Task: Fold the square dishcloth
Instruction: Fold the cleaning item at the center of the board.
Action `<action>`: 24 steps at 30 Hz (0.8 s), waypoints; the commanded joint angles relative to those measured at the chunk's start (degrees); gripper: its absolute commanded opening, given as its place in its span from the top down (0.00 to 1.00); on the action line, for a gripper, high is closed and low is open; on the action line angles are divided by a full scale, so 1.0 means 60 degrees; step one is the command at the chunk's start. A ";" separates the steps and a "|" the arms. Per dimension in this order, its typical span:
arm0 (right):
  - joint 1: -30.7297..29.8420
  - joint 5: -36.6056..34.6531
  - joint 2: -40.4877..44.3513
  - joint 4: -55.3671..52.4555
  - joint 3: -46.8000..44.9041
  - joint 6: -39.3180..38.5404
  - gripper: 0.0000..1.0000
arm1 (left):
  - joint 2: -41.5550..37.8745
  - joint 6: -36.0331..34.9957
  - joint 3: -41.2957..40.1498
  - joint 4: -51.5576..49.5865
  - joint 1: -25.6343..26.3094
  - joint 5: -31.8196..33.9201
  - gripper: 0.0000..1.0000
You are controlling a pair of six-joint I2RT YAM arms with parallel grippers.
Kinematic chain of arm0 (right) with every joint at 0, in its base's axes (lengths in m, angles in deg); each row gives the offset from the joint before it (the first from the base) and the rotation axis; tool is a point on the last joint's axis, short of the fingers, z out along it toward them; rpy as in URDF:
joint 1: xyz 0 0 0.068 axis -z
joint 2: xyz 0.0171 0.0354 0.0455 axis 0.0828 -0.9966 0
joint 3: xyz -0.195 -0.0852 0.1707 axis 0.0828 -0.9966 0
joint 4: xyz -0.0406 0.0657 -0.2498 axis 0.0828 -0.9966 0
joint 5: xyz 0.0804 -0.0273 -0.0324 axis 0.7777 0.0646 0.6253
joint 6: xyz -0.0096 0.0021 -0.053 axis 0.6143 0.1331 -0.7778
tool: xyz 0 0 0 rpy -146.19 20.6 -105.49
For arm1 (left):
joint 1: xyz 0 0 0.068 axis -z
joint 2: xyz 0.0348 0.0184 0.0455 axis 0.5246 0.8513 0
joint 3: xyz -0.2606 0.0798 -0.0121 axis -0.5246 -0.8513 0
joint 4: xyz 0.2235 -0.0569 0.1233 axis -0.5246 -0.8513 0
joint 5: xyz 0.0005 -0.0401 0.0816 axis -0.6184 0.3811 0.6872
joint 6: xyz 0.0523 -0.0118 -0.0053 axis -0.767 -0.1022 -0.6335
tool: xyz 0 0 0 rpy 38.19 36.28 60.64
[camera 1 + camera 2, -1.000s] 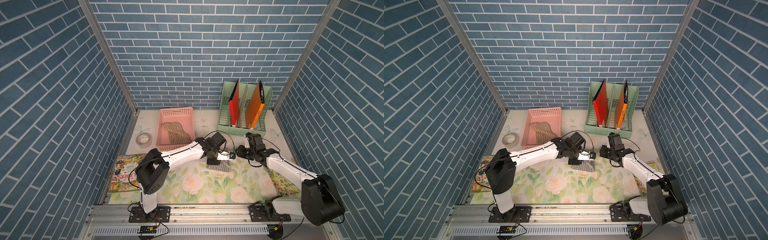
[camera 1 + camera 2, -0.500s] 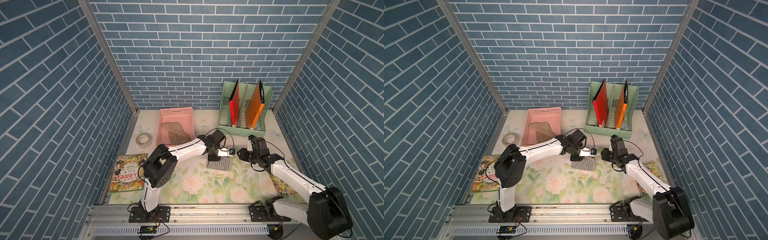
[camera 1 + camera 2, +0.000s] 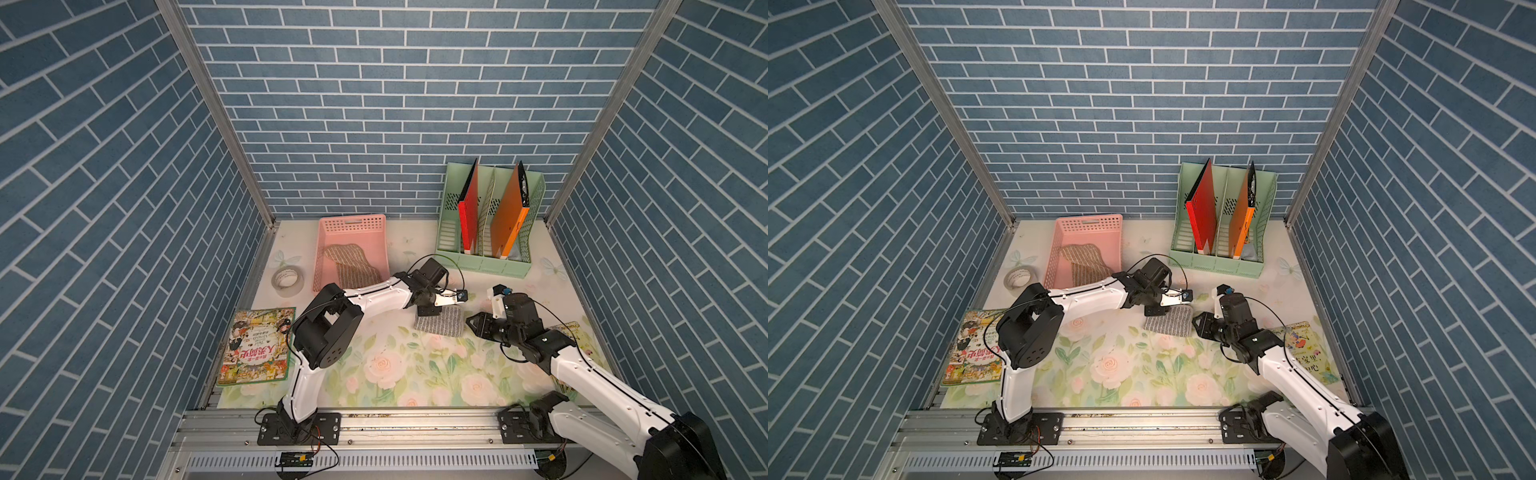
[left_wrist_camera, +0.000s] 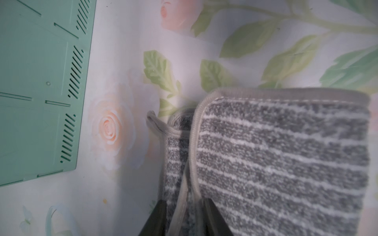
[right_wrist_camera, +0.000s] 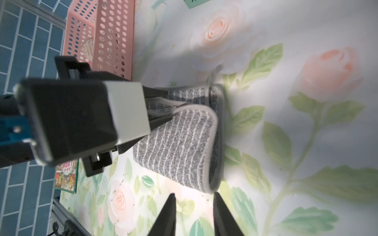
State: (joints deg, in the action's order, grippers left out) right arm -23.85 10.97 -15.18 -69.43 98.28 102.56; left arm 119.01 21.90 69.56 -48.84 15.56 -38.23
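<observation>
The grey striped dishcloth point(image 3: 440, 326) point(image 3: 1169, 326) lies folded over on the flowered table mat, its grey hems stacked along one side point(image 4: 286, 163) point(image 5: 180, 147). My left gripper point(image 3: 433, 312) point(image 3: 1156, 311) point(image 4: 183, 201) stands at that hemmed side. It is open, and its two dark fingers are apart with the cloth's loose edges lying between them. My right gripper point(image 3: 469, 322) point(image 3: 1196, 322) point(image 5: 193, 196) is open just off the cloth's right-hand corner. Nothing is between its fingers and it does not touch the cloth.
A pink basket point(image 3: 352, 218) holding a brown striped cloth point(image 3: 353, 266) stands at the back left. A green file holder point(image 3: 486, 259) with red and orange folders is at the back right. A tape roll point(image 3: 286, 280) and a picture book point(image 3: 257, 349) lie left. Another book point(image 3: 1304, 349) lies under the right arm.
The left gripper's jaws have parted on the cloth's edge and the folded cloth has settled on the mat. The right gripper has drawn back a little toward the front right.
</observation>
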 commanded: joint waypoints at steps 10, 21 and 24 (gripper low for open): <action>-0.0375 0.1286 -0.2518 0.3582 -0.0071 0.1100 0.71 | -0.1559 0.0623 -0.1271 0.2081 -0.0151 0.0824 0.51; -0.0388 0.2030 -0.5832 0.5009 0.1451 0.1140 0.73 | -0.3557 0.2364 -0.2694 0.1134 -0.0583 -0.0106 0.55; -0.0339 0.1959 -0.6774 0.5109 0.1795 0.1063 0.73 | -0.3788 0.2917 -0.3424 0.1302 -0.0579 -0.1268 0.57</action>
State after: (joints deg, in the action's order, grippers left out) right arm -25.95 21.61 -51.68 -41.28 107.33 108.55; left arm 96.50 34.31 52.66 -37.67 11.99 -37.18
